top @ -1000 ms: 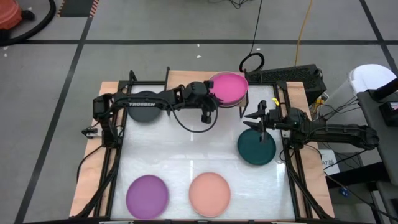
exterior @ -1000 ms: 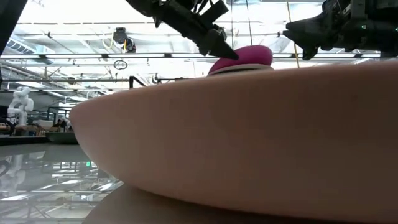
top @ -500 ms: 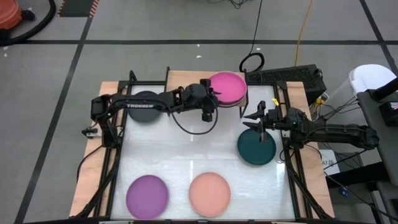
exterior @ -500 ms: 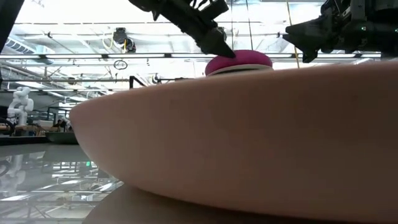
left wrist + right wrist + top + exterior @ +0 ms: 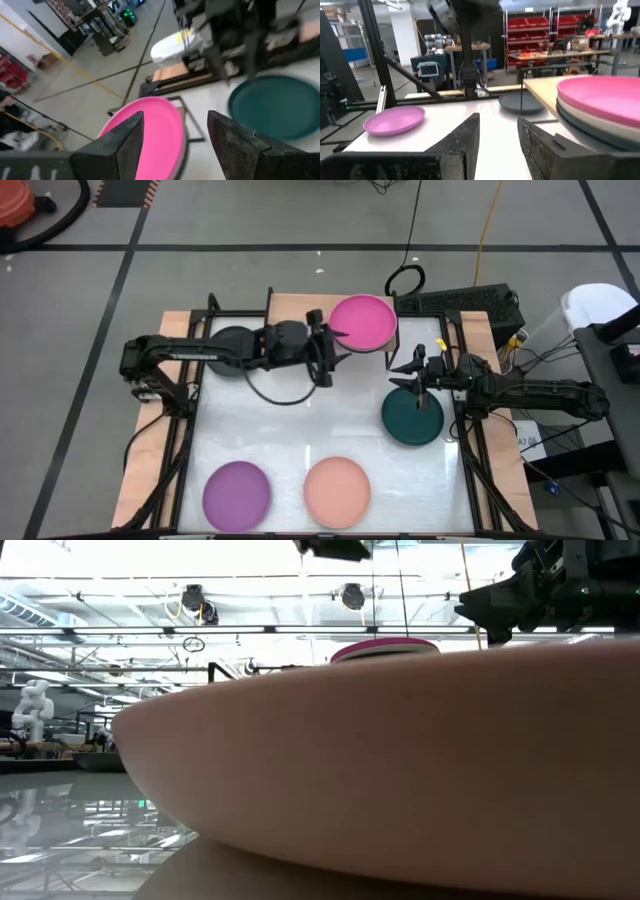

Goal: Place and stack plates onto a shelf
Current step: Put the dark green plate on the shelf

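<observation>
The magenta plate [image 5: 362, 321] is lying on top of a stack on the shelf [image 5: 300, 306] at the twelve o'clock edge of the bench [image 5: 320, 430]; in the right wrist view it is resting on a beige plate [image 5: 585, 118] with a dark one beneath. The left end effector [image 5: 330, 350] is hanging just beside that stack at its nine o'clock side, fingers spread wide and gripping nothing, the magenta rim showing between them in its own wrist view. The right end effector [image 5: 410, 370] is hovering over the twelve o'clock edge of a dark teal plate [image 5: 412, 418] lying at the three o'clock side of the bench; its fingers are standing partly apart with nothing between them. A charcoal plate [image 5: 228, 340] is sitting on the bench at about ten o'clock, partly under the left arm. A purple plate [image 5: 237, 495] and a salmon plate [image 5: 337, 492] are lying side by side, apart, near the six o'clock edge.
</observation>
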